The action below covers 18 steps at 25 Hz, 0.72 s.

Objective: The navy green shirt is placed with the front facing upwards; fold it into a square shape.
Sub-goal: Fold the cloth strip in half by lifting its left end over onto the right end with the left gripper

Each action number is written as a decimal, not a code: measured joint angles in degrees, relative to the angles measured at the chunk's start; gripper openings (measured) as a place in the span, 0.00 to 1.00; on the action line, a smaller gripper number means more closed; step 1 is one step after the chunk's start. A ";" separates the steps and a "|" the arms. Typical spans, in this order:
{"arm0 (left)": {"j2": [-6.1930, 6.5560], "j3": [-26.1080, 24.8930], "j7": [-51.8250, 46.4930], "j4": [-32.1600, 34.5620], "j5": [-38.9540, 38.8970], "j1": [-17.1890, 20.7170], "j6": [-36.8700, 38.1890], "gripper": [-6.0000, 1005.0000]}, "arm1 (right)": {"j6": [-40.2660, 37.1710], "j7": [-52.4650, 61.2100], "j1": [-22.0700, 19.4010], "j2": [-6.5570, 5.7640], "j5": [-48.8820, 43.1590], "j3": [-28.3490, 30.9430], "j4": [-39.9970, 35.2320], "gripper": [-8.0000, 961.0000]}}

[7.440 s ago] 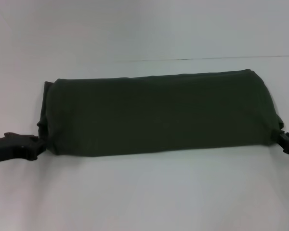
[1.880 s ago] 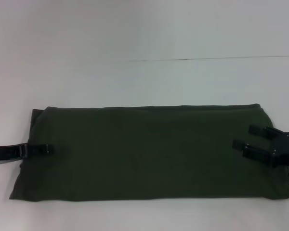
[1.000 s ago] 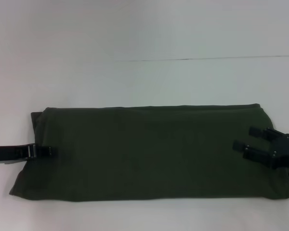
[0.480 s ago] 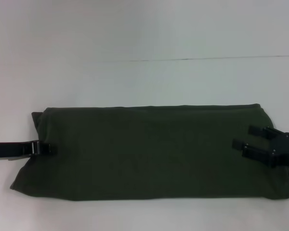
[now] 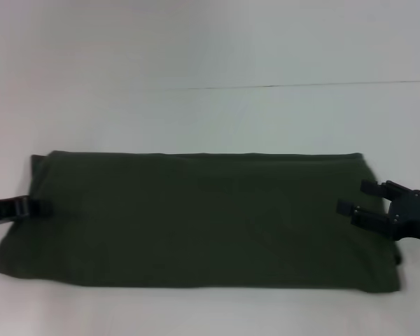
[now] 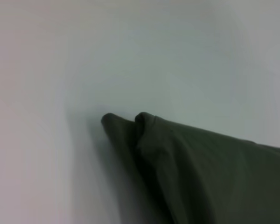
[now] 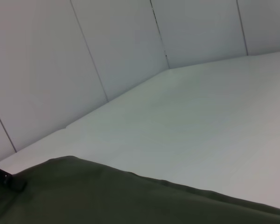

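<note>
You dragged the shirt (image 5: 196, 217) toward the table's left edge; left gripper (image 5: 35, 208) clamped its end; right gripper (image 5: 360, 203) stood apart; end folds remained.

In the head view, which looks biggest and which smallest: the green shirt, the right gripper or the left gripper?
1. Shirt, by far the largest.
2. Right gripper.
3. Left gripper, smallest as seen, but it is partly cut off at the picture's edge, so its true size is unsure.
</note>
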 joint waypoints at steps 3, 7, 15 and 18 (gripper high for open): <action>0.18 -1.72 0.33 0.87 0.13 0.73 -0.09 0.11 | 0.07 0.00 0.21 0.00 0.04 0.00 0.00 0.89; 0.51 -3.33 0.54 1.07 0.06 1.29 0.11 0.11 | 0.15 0.00 0.76 0.00 0.07 0.00 0.15 0.89; -0.49 -2.85 0.80 1.96 -9.17 -0.65 9.57 0.11 | 1.40 0.00 1.85 0.00 0.04 -1.85 1.58 0.89; -1.84 -1.91 0.77 3.14 -13.20 -1.71 12.19 0.11 | 1.90 -0.23 2.17 0.10 0.02 -3.44 1.96 0.89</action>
